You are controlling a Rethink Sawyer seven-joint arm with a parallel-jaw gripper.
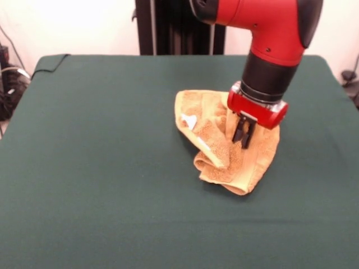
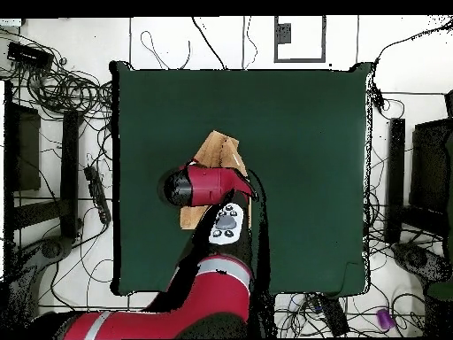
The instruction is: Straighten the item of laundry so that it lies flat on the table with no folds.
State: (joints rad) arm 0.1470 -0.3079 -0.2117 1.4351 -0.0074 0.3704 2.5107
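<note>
Lying crumpled right of the table's (image 1: pixel 84 168) centre, front view: towel (image 1: pixel 247 162), folded, white label (image 1: pixel 189 120) up | gripper (image 1: pixel 243 134) over it, fingers nearly together, grip on cloth unclear.

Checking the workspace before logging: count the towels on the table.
1. The towel lies crumpled right of the table's center in the front view, under the gripper; the arm hides part of it from overhead.

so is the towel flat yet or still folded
Still folded. The towel is bunched, one edge rolled over itself beside the white label, with the end effector down on it. The overhead view partly hides it under the arm.
</note>
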